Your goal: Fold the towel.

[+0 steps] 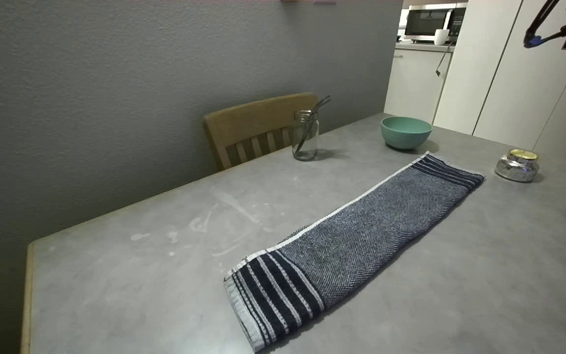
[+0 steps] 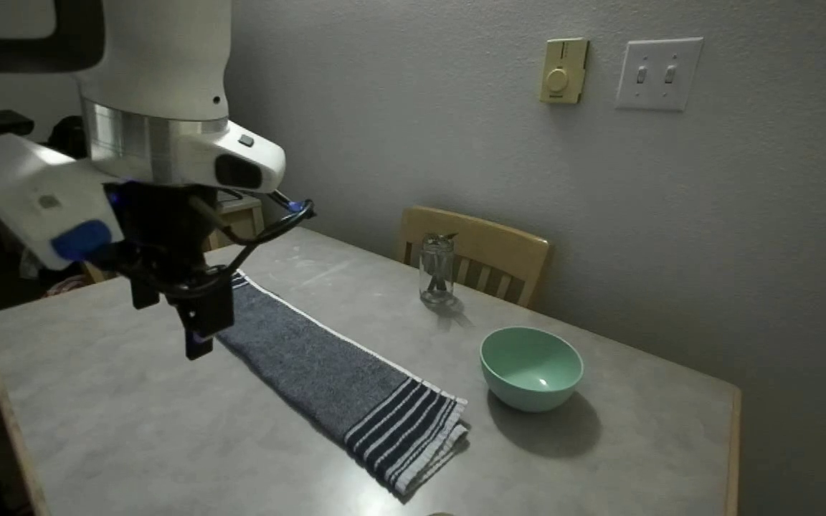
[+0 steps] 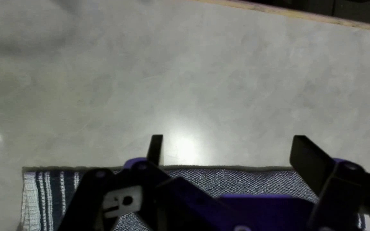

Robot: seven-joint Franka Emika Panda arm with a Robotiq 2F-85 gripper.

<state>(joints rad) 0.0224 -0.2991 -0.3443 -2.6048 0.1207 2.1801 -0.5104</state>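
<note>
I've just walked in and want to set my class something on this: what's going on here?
A robot arm is there to fold a dark grey towel with striped ends. Its open gripper is raised above the table and holds nothing. The towel lies stretched out as a long strip, not yet folded end to end, though stacked edges at one end suggest that it is already doubled. A green bowl and a glass jar share the table.

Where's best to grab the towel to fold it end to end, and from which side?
I'd take the towel by its striped short end near the green bowl, from above, open jaws straddling the edge. It lies long and flat, so that end could fold back along its length; its layers look slightly apart there, likely easing a pinch.
</note>
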